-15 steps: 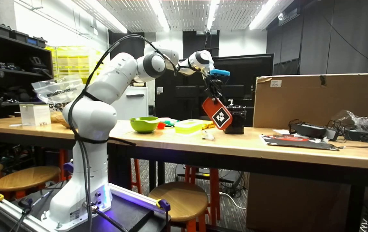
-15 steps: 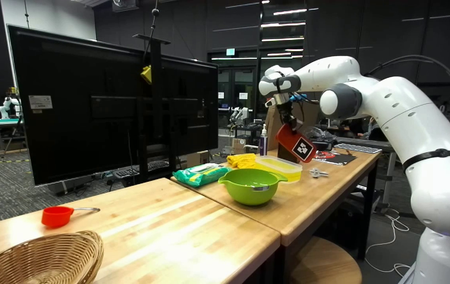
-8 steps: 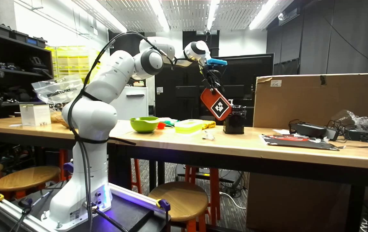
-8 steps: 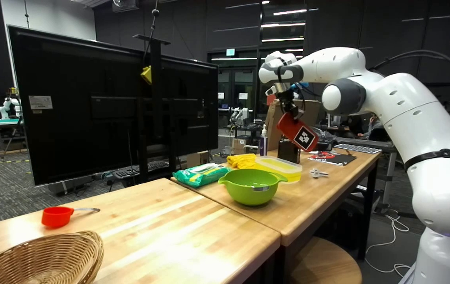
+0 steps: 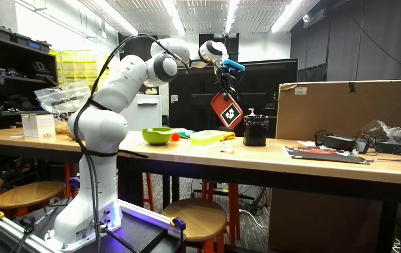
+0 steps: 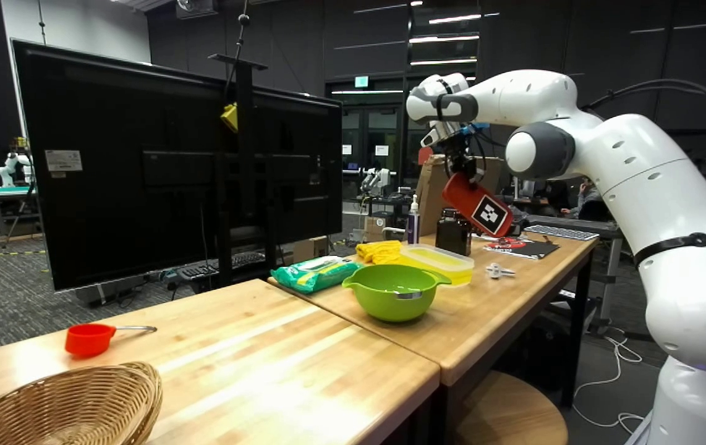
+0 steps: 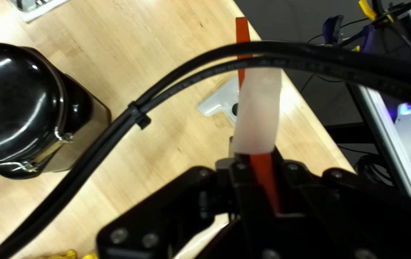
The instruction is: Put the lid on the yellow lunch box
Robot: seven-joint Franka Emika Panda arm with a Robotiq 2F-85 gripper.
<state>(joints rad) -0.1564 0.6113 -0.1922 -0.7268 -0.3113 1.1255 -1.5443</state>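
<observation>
The black gripper pinches a flat, round-cornered orange-red lid tilted beneath it, bearing a black-and-white square marker; well apart, a clear plastic bag shows lettering ending "PAY".

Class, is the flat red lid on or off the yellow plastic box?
Off: the black claw holds the lid clear of the box.

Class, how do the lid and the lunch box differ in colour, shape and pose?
Colour: the lid is orange-red with a black-and-white mark; the lunch box is yellow.
Shape: the lid is flat; the lunch box has side walls.
Pose: the lid hangs tilted in the gripper; the lunch box sits level on the table.
Both are roughly rectangular with rounded corners.
</observation>
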